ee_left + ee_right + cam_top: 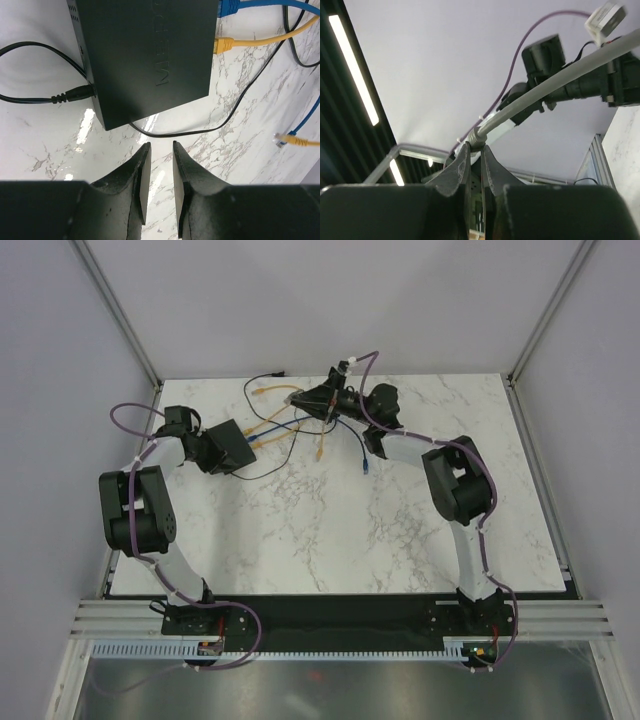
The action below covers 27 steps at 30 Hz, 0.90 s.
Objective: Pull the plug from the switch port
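Observation:
The flat black box (145, 50) lies on the marble, and in the top view (238, 445) it sits at the left. A yellow plug (223, 45) and a blue plug (229, 6) sit in ports on its far right edge. A black barrel plug (75, 93) sits in its left edge. My left gripper (159, 144) is open a little and empty, just short of the box's near corner; it also shows in the top view (218, 454). My right gripper (475, 146) points upward and is shut on the ribbed boot of a grey cable (540, 97). It is at the back middle in the top view (328, 396).
A thin black cord (200, 131) runs on the table past the box's near corner. Loose yellow and blue cable ends (287, 138) lie to the right. More loose plugs (318, 453) and a blue one (367, 466) lie mid-table. Frame posts and walls ring the table.

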### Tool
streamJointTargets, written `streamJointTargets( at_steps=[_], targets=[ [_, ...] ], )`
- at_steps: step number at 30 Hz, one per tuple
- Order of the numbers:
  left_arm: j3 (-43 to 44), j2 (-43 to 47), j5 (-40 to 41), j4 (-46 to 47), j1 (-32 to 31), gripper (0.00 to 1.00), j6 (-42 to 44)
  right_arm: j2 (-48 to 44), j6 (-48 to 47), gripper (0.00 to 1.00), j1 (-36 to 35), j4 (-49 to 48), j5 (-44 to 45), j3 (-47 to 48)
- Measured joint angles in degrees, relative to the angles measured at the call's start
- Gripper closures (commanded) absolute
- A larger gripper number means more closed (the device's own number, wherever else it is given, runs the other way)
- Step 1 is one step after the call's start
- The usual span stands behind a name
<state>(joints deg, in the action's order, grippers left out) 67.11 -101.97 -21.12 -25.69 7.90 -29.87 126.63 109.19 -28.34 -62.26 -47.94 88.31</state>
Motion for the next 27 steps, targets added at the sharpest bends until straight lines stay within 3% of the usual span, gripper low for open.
streamJointTargets(
  at_steps=[2,4,10,16,19,22,27],
  targets=[
    [-0.02,0.11,-0.04,-0.07,0.00,0.68,0.13,-2.23,-0.68,1.00,2.73,1.01,-0.17,-2.71],
    [-0.02,0.17,-0.09,-0.09,0.00,0.68,0.28,-5.11,-6.69,1.00,5.55,8.68,-0.57,-4.31],
    [-0.02,0.31,-0.22,-0.20,0.00,0.68,0.76,-12.28,-37.51,1.00,13.53,53.59,6.23,1.44],
    [-0.02,0.48,-0.20,-0.24,0.00,0.68,1.11,-14.91,-56.92,1.00,21.24,81.33,15.65,3.52],
    [-0.02,0.48,-0.22,-0.37,0.00,0.68,1.31,-14.93,-63.78,1.00,22.62,90.38,20.26,4.09],
    [-0.02,0.48,-0.22,-0.37,0.00,0.68,1.36,-14.60,-67.43,0.74,22.01,94.29,21.09,4.02],
    [-0.07,0.48,-0.92,-0.35,-0.02,0.66,1.38,-11.19,-64.59,0.50,19.91,90.20,21.18,3.80]
  ],
)
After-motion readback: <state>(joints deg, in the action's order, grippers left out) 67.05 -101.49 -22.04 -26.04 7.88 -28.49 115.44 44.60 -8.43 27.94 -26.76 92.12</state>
